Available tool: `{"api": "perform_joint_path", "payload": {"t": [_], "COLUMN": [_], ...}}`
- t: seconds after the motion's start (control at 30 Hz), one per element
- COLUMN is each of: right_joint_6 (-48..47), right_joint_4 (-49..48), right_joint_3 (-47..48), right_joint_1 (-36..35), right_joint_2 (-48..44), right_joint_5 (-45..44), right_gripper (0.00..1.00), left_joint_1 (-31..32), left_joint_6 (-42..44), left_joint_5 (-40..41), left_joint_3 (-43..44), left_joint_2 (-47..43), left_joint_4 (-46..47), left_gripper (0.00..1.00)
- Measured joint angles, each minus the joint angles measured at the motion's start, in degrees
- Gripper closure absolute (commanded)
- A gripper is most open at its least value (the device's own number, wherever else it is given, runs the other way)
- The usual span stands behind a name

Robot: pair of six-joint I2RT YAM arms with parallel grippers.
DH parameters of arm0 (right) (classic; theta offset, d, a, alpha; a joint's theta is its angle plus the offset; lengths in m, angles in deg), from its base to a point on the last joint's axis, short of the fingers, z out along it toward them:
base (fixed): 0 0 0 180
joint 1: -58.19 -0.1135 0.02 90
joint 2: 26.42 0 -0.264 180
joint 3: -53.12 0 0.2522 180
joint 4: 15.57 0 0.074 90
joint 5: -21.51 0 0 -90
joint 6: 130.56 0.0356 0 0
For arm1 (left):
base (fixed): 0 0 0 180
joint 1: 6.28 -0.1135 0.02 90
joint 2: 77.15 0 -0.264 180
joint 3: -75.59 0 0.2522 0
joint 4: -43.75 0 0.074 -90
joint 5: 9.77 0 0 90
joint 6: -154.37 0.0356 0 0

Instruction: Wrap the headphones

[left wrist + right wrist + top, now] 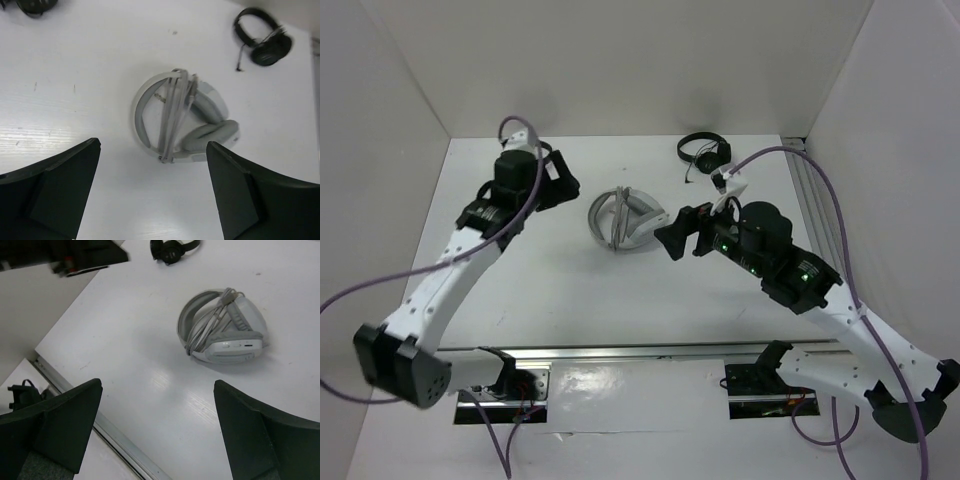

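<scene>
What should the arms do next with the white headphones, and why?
Probably just pull both arms back. The headphones lie folded with the cable already wound across them, and the left gripper and right gripper are both open, touching nothing.

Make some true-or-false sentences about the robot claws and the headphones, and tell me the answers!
1. The cable is wound around the white headphones. True.
2. The left claw is squeezing the white headphones. False: it is open, holds nothing, and is not touching them.
3. The right claw is open and empty. True.
4. The black headphones lie on top of the white ones. False: they lie apart from them, farther back and to the right.
</scene>
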Motion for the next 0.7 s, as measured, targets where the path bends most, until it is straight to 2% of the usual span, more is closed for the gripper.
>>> {"api": "perform_joint_path", "payload": {"t": [0.1,0.27,0.47,0.53,0.7], "right_joint_6": [-0.31,-1.27,-0.39,0.35,1.86], "right_joint_4": [2.99,12.00,23.93,27.74,35.06], "right_joint_3": [2.60,4.33,11.04,13.94,17.90], "right_joint_1": [-0.31,-0.59,-0.70,-0.70,-0.70], "right_joint_2": [-1.01,-4.42,-8.37,-10.16,-15.21], "right_joint_5": [-3.96,-11.58,-17.90,-19.56,-22.56], "right_gripper": [0.00,0.00,0.00,0.00,0.00], "left_joint_1": [0.57,1.68,1.88,1.88,2.67], "left_joint_6": [0.63,2.49,3.21,3.13,2.56], "left_joint_5": [-0.02,-0.11,1.79,3.04,4.44], "left_joint_3": [-1.92,-2.80,-2.89,-2.08,-0.50], "left_joint_2": [-11.82,-31.32,-52.24,-56.06,-59.36], "left_joint_4": [-3.02,-13.75,-26.69,-31.45,-39.76], "left_gripper": [0.00,0.00,0.00,0.00,0.00]}}
